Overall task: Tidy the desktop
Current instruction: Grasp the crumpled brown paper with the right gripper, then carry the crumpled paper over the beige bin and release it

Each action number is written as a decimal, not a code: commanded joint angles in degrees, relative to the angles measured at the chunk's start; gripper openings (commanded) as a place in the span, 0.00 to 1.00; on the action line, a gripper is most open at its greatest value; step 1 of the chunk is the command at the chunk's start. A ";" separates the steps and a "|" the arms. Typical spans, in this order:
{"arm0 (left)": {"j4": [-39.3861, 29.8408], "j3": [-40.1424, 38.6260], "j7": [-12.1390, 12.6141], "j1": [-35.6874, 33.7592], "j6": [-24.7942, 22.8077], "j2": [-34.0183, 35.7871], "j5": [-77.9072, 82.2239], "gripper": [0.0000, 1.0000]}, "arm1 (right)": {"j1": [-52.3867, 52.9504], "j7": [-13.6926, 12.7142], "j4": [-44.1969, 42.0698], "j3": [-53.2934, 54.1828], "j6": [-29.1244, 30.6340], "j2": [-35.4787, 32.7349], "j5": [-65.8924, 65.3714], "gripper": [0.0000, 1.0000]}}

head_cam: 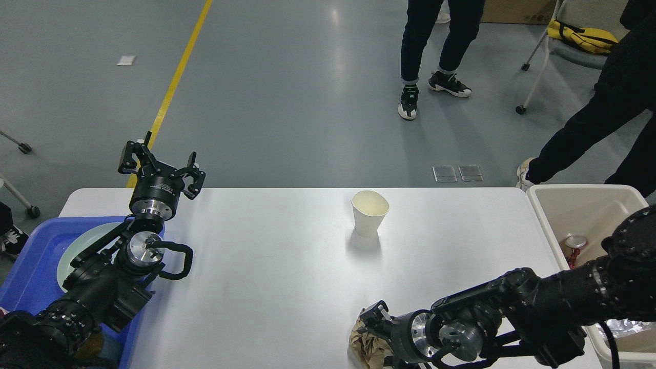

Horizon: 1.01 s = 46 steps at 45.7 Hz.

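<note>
The white desktop (266, 256) fills the lower half of the head view. A crumpled brown paper ball (359, 344) lies at its near edge, right of centre. My right gripper (371, 339) reaches in low from the right and is open, one finger above the ball and the other at the frame's bottom edge, with the paper between them and partly hidden. A white paper cup (370, 212) stands upright near the far edge. My left gripper (161, 165) is open and empty, raised over the table's far left corner.
A blue tray (28, 279) holding a pale green plate (69, 251) sits at the left edge under my left arm. A beige bin (574, 197) at the right end holds a can (575, 243) and foil (622, 328). People stand beyond the far edge.
</note>
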 commanded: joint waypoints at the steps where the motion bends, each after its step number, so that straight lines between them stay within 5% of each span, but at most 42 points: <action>1: 0.00 0.00 0.00 0.01 0.00 0.01 0.01 0.98 | -0.43 0.04 0.09 0.00 -1.24 -0.16 -0.07 0.00; 17: 0.00 0.00 0.00 0.01 0.00 -0.08 0.01 0.98 | 0.18 0.04 1.14 0.18 -3.17 -2.44 -0.07 0.00; 26: 0.00 0.00 0.00 0.01 0.00 0.01 -0.08 0.98 | 5.71 0.13 4.66 -4.82 -0.37 -12.19 -5.33 0.00; 35: 0.00 0.00 0.00 0.01 0.00 0.01 0.01 0.98 | 25.37 2.41 10.45 -23.88 6.57 -19.58 -21.67 0.00; 46: 0.00 0.00 0.00 0.01 0.00 0.01 0.01 0.98 | 55.09 2.76 16.00 -39.38 16.50 -19.50 -38.73 0.00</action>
